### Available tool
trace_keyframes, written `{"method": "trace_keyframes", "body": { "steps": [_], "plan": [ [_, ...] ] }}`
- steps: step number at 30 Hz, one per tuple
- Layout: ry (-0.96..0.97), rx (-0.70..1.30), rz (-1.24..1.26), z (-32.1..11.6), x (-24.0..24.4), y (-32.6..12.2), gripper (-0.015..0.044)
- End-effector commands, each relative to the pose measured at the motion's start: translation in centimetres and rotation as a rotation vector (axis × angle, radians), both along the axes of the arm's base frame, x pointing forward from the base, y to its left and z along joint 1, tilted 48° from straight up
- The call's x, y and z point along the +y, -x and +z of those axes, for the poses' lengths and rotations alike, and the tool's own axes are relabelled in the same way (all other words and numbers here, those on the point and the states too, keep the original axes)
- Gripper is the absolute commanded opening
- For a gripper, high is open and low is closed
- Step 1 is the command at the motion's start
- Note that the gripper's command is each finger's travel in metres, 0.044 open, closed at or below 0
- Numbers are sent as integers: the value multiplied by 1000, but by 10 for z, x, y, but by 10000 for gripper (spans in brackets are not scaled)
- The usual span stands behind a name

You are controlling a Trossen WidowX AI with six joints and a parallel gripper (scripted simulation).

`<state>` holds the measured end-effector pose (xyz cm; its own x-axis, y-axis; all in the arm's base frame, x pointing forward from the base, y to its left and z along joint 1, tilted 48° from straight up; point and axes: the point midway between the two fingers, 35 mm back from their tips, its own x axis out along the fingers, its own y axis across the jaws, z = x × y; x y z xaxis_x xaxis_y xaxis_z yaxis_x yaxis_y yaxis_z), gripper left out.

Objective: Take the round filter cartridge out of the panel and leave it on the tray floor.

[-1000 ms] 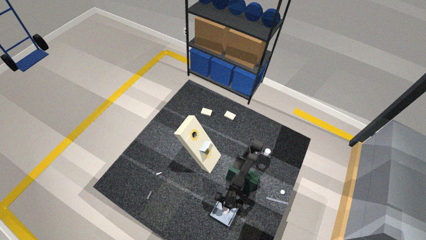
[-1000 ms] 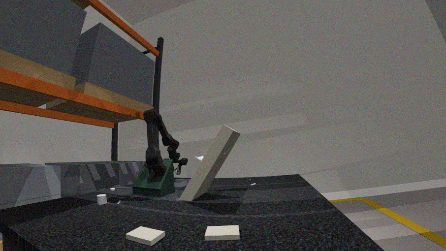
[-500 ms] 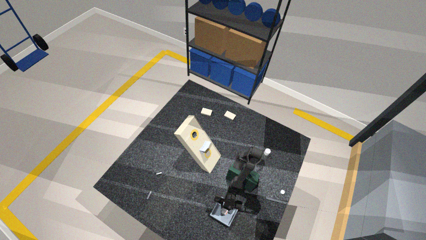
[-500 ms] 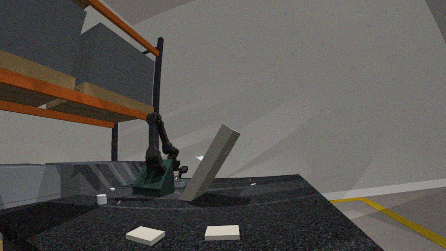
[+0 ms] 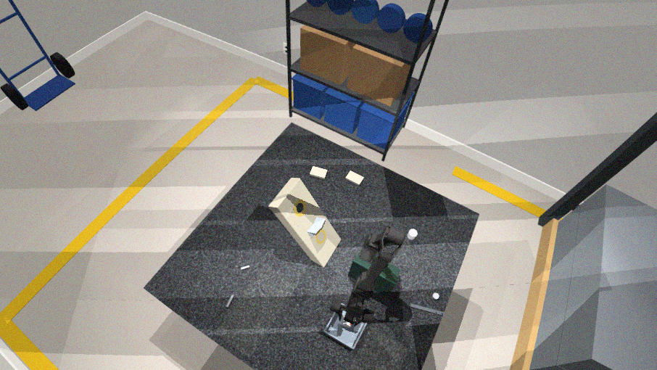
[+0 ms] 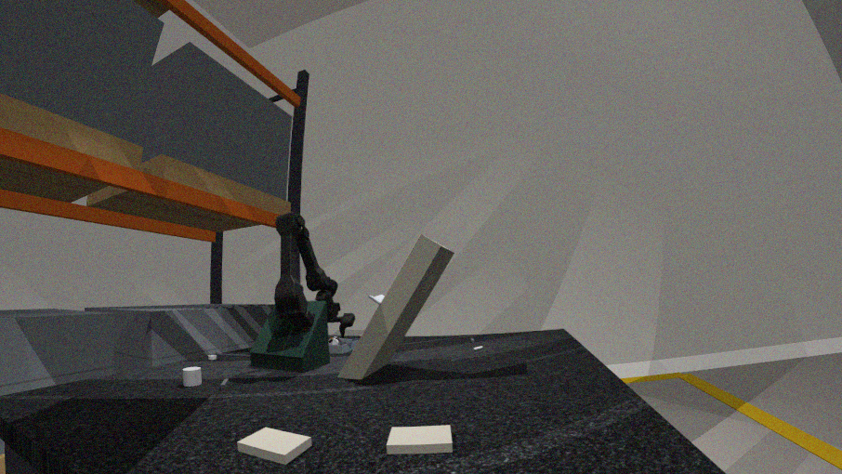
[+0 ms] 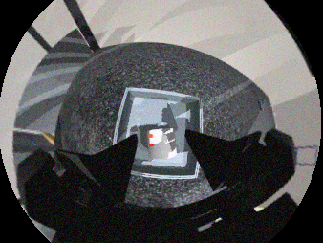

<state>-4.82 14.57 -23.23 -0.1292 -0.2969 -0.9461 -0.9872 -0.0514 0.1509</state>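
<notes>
The white cartridge point(image 5: 347, 323) point(image 6: 335, 340) point(image 7: 162, 151), with red marks, is inside the grey tray point(image 5: 352, 347) point(image 6: 344, 349) point(image 7: 143, 111). Whether it lies fully flat on the tray floor is hard to tell. My gripper point(image 5: 347, 318) point(image 6: 342, 334) point(image 7: 161, 134) is open, pointing down over the tray, with a fingertip on either side of the cartridge in the wrist view. No clear grip contact shows. The cream service panel point(image 5: 287, 218) point(image 6: 388, 329) leans on the table, with a dark round hole point(image 5: 299, 207) inside a yellow ring.
A pale flap point(image 5: 316, 225) point(image 6: 376, 298) sticks out from the panel beside a second yellow ring point(image 5: 320, 236). The green arm base point(image 5: 389, 274) point(image 6: 315, 338) stands between the panel and a white cylinder point(image 5: 412, 233) point(image 6: 191, 376). Two cream blocks point(image 5: 318, 172) point(image 6: 419, 439) lie beyond the panel.
</notes>
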Motion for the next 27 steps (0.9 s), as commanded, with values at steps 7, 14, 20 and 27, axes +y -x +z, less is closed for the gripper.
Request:
{"method": "trace_keyframes", "body": {
  "steps": [7,14,20,27],
  "plan": [
    [-1,0,0,12,16,-1,440],
    [-1,-1,0,48,52,-5,440],
    [-11,5,-7,36,45,-2,440],
    [-11,5,-7,36,45,-2,440]
  ]
}}
